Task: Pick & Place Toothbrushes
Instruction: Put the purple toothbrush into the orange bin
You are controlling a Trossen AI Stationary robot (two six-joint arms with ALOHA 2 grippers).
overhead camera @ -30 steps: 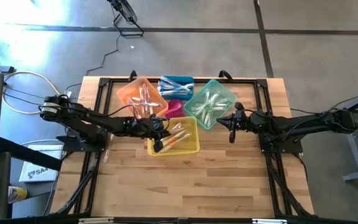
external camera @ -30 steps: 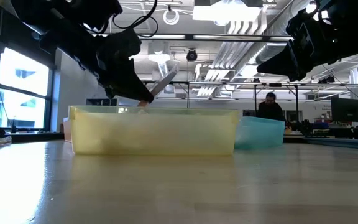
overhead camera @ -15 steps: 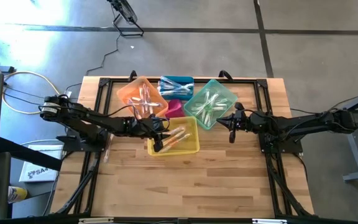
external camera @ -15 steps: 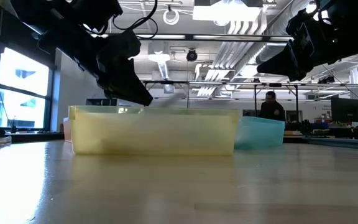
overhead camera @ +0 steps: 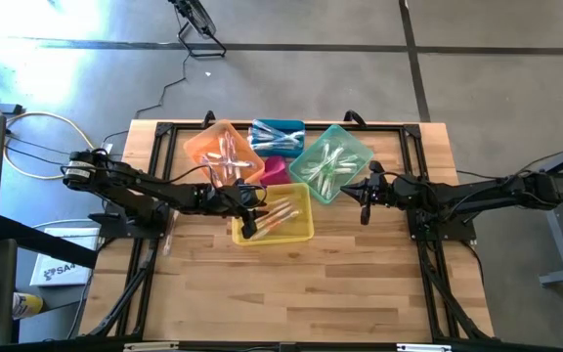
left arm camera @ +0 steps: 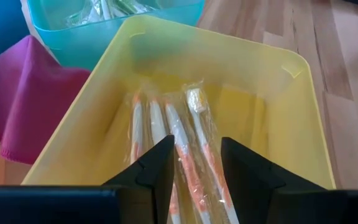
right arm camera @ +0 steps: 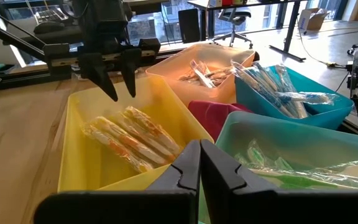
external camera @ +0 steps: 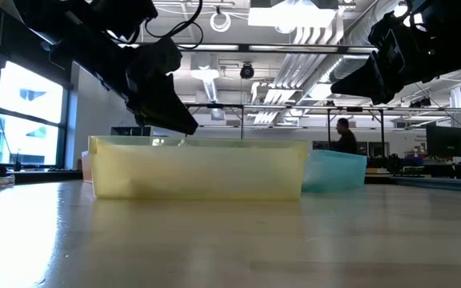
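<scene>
Left wrist view: the left gripper (left arm camera: 194,171) hangs parted and empty over the yellow bin (left arm camera: 291,68). The toothbrushes (left arm camera: 182,140) lie inside; a second ago it pinched one above the rim. The right gripper (right arm camera: 200,169) waits closed by the teal bin (right arm camera: 278,140).

Pale wood-grain planks on the table (overhead camera: 291,284), edged by a black frame. Translucent yellow for the nearest bin (overhead camera: 296,232); whitish handles with orange accents on the toothbrushes (left arm camera: 185,152) inside it, under clear glossy wrappers. Translucent orange for the bin (overhead camera: 203,147) at the back left, blue for the bin (overhead camera: 278,127) beside it, teal-green for the bin (overhead camera: 355,147) at right, its contents whitish with green. Magenta cloth (left arm camera: 27,84) in the middle. Matt black on the left gripper (left arm camera: 194,180) and on the right gripper (right arm camera: 199,171). Grey on the floor.
</scene>
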